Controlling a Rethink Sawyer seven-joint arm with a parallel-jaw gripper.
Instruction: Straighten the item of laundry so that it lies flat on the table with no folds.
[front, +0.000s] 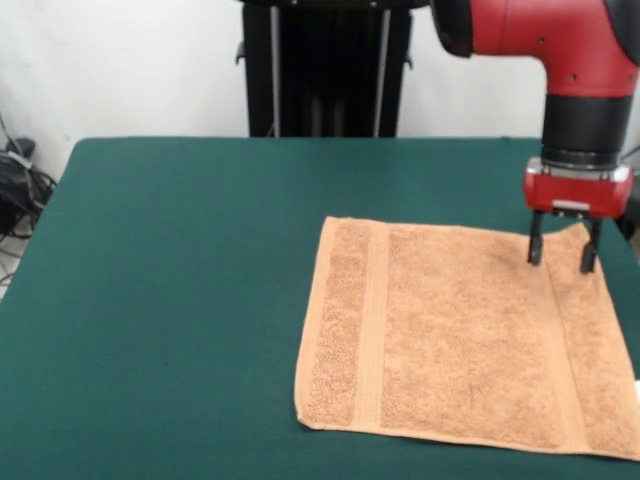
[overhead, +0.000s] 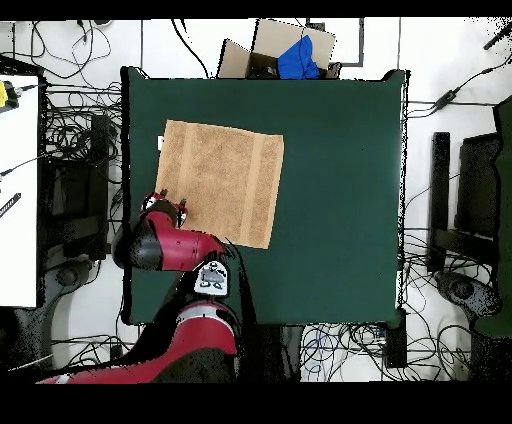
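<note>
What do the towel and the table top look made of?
The towel looks like terry cotton: a matte, nubby pile with flatter woven bands near two ends. The table seems covered in dark green cloth or felt, matte and without glare; what lies under it cannot be seen.

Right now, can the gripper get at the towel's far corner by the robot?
Probably yes. The gripper hangs open right over that corner of the towel, fingers inside the edge, nothing between them. The table around it is bare.
</note>
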